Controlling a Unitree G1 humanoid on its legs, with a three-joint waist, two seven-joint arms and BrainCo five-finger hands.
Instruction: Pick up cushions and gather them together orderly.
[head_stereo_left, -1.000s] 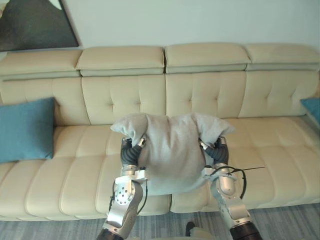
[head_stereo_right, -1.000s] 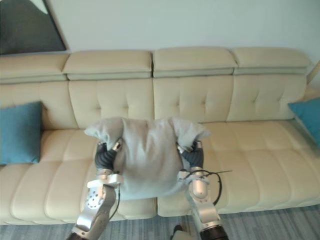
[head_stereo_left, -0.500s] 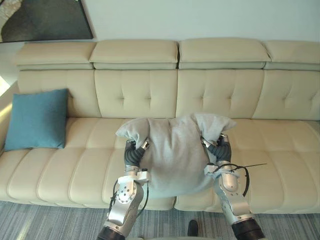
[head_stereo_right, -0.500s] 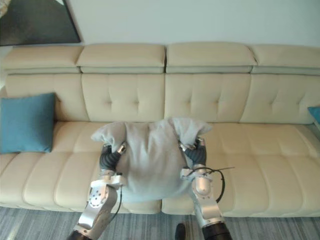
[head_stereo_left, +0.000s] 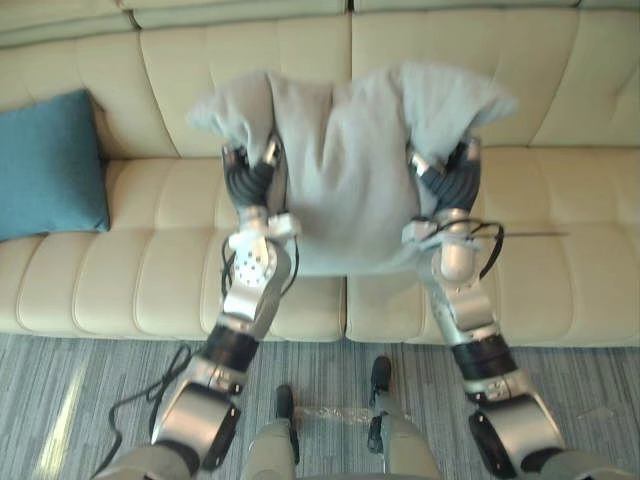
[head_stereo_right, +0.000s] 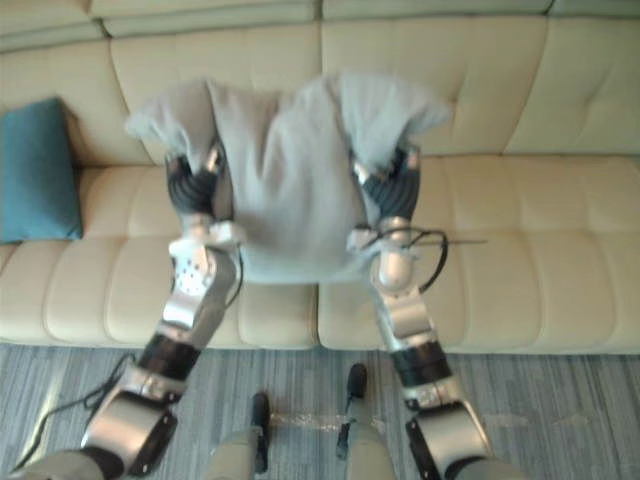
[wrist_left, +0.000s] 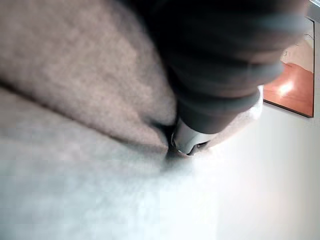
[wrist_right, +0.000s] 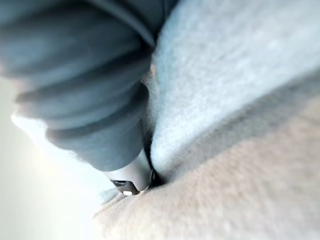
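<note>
A blue cushion (head_stereo_left: 50, 165) leans against the backrest at the left end of the cream sofa (head_stereo_left: 580, 250), resting on the seat and well apart from everything else. The left eye view takes in more of it than the right eye view, where it sits at the picture's edge. Next comes the left hand (head_stereo_left: 248, 180), raised in front of the sofa's middle and pressed into the left side of a grey cushion (head_stereo_left: 345, 160). This cushion hangs between the two hands with its upper corners flopping outward over them and its lower edge in line with the seat's front. Whether it touches the sofa cannot be told. The right hand (head_stereo_left: 450, 180) presses into the cushion's right side at the same height. Both wrist views show each hand's dark ribbed cover sunk into a deep crease of grey fabric. The fabric hides each grip, so how far either hand is closed cannot be told. The left wrist view also shows an orange-brown patch (wrist_left: 295, 85) beyond a pale surface. A grey striped carpet (head_stereo_left: 80, 370) lies below the sofa.
</note>
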